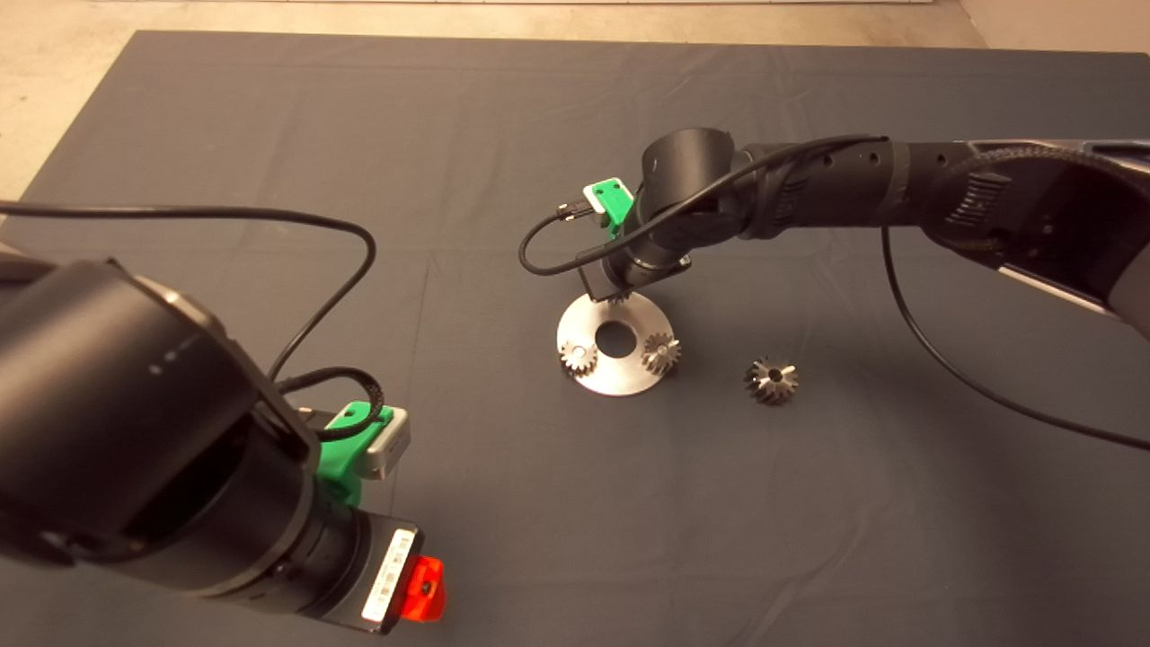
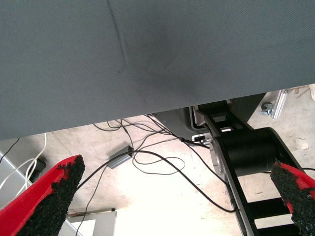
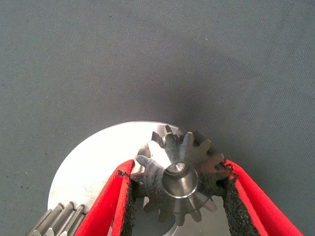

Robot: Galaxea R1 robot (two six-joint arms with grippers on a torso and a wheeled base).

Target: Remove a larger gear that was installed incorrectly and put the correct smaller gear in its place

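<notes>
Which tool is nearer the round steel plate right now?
Right. The right tool is over the steel plate, its pads against a small gear on the plate's far side. The left tool waits at the mat's near left, well away from the plate.

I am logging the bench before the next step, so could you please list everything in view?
larger gear: one, shiny steel, lying on the mat beside the disc, on the right arm's side.
smaller gear: one, steel, over the disc's edge, gripped in the right hand.
other small gears: two, steel, sitting on the disc either side of its hole.
disc: one, bright steel with a centre hole, mid-mat.
mat: one, dark grey, covering the table.
cables: several, black, on the floor beyond the mat.
right hand: red fingers, shut on the smaller gear.
left hand: red fingers, open, parked at the mat's near left edge.
</notes>
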